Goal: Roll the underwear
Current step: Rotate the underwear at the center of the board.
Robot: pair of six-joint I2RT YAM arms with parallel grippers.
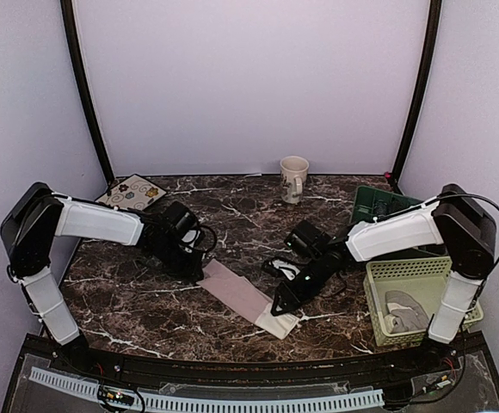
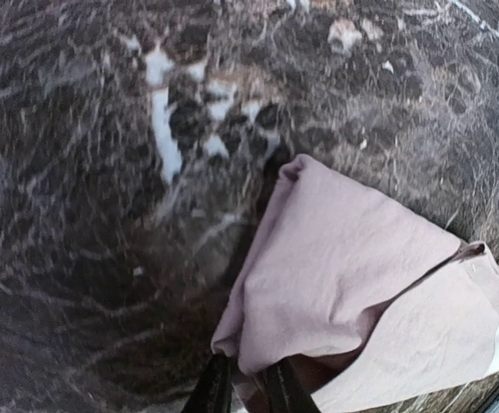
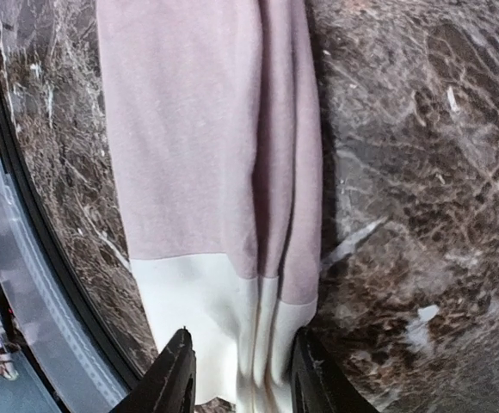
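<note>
Jaws of my right gripper [image 3: 241, 383] stand partly apart nearest me, straddling the cream end of the pink underwear [image 1: 243, 294] without visibly pinching it, I judge to steady the folded strip for rolling. Toward the near right corner of the table [image 1: 146, 301], a pale green basket [image 1: 409, 268] holds a grey garment [image 1: 404, 311]. The strip runs diagonally across mid-table to my left gripper [image 2: 245, 391], narrowly open at the pink end. Behind, a dark green basket [image 1: 374, 205] hides its contents; a beige mug [image 1: 294, 176] stands by the far edge.
</note>
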